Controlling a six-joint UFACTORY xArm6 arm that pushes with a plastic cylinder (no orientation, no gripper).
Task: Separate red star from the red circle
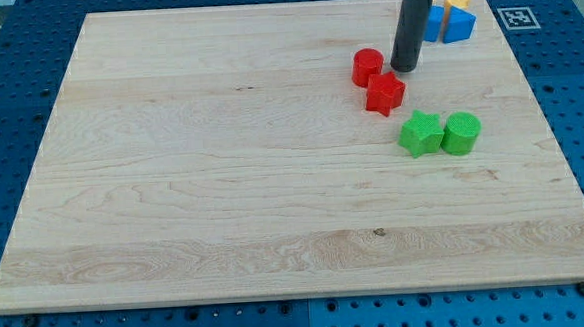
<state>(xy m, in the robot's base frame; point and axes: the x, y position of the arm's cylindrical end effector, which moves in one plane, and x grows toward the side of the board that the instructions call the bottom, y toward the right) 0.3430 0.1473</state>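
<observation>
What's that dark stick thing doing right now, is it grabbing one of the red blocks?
My tip: no gripper, so it holds nothing; it sits just right of the red circle block and above the red star block.

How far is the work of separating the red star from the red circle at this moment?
Nothing looks done yet: the red star and the red circle sit right next to each other, seemingly touching. In hand: my tip stands just to the view's right of the circle and above the star, near the place where they meet. Left to do: push one of them away so that a clear gap opens between them.
</observation>
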